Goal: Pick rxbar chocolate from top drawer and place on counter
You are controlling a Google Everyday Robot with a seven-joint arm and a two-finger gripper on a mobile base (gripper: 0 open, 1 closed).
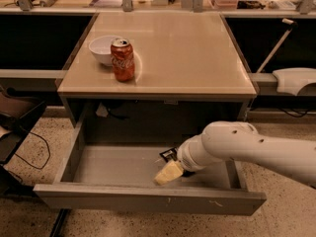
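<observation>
The top drawer (pixel 123 172) is pulled out below the counter (pixel 187 58). The rxbar chocolate (pixel 168 155) lies on the drawer floor right of the middle; only its black end with pale markings shows, the rest is hidden by my arm. My gripper (pixel 168 173) has a pale yellow tip. It reaches down into the drawer from the right and sits just in front of the bar, close to the drawer's front panel. The white arm (pixel 247 149) crosses the drawer's right side.
A red soda can (pixel 122 59) and a white bowl (pixel 102 48) stand on the counter's left part. Dark cables (pixel 29 142) lie on the floor to the left. A white object (pixel 295 79) rests on a ledge at the right.
</observation>
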